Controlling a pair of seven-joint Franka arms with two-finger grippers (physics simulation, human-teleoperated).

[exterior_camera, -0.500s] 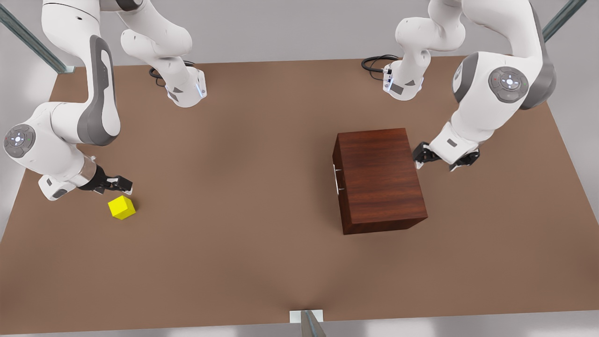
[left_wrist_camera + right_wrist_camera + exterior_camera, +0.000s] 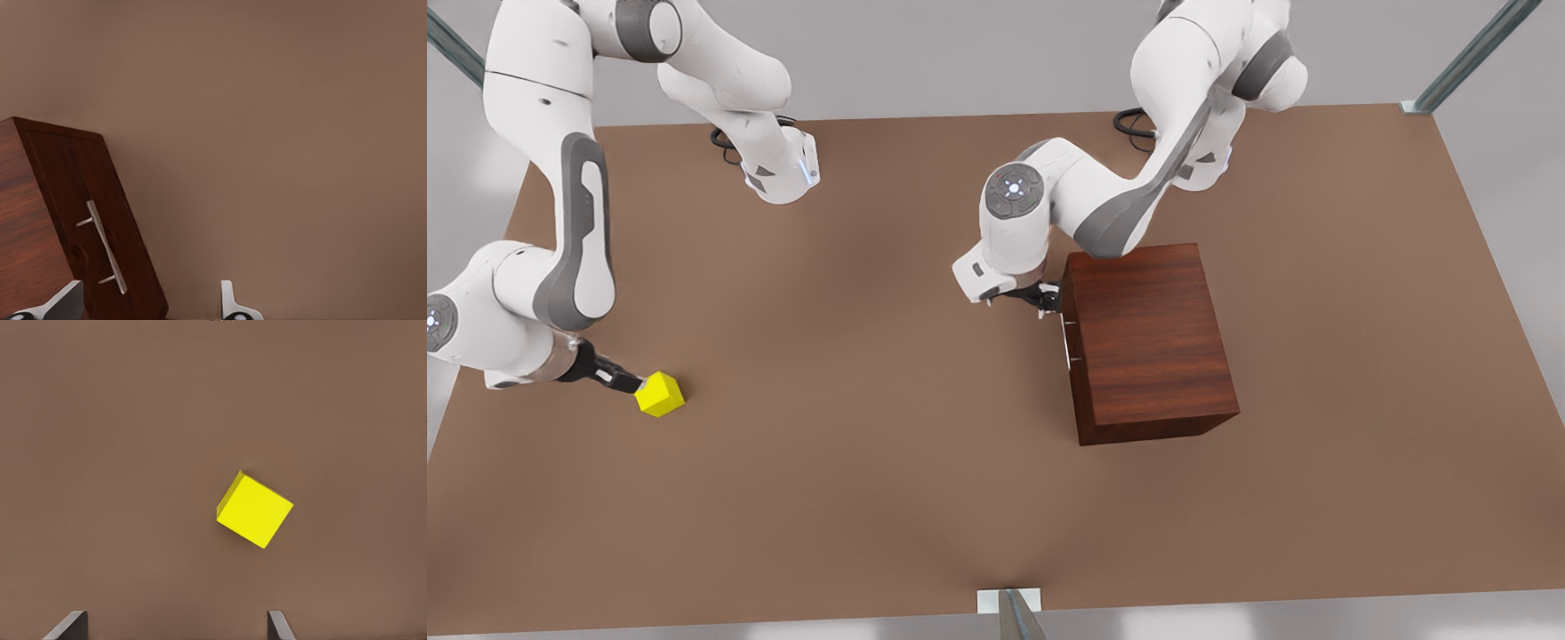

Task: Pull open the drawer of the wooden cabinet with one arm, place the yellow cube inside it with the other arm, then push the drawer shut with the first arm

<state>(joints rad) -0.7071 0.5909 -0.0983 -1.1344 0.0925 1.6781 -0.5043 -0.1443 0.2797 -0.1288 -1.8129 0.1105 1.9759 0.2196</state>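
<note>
Right gripper (image 2: 633, 383) sitting well left of wooden cabinet (image 2: 1149, 342), fingers spread wide, gripping nothing, tips just beside yellow cube (image 2: 660, 395) on table (image 2: 889, 427). Left gripper (image 2: 1047, 300) hovering at cabinet's front, spread wide, empty, near drawer (image 2: 90, 233) handle (image 2: 105, 248); drawer sitting flush, closed.

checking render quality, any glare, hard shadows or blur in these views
Front view: even light, soft shadows beside the wooden cabinet and yellow cube, mild sheen on the cabinet's top. Left wrist view: handle sharp, no glare. Right wrist view: flat light, cube crisp.
</note>
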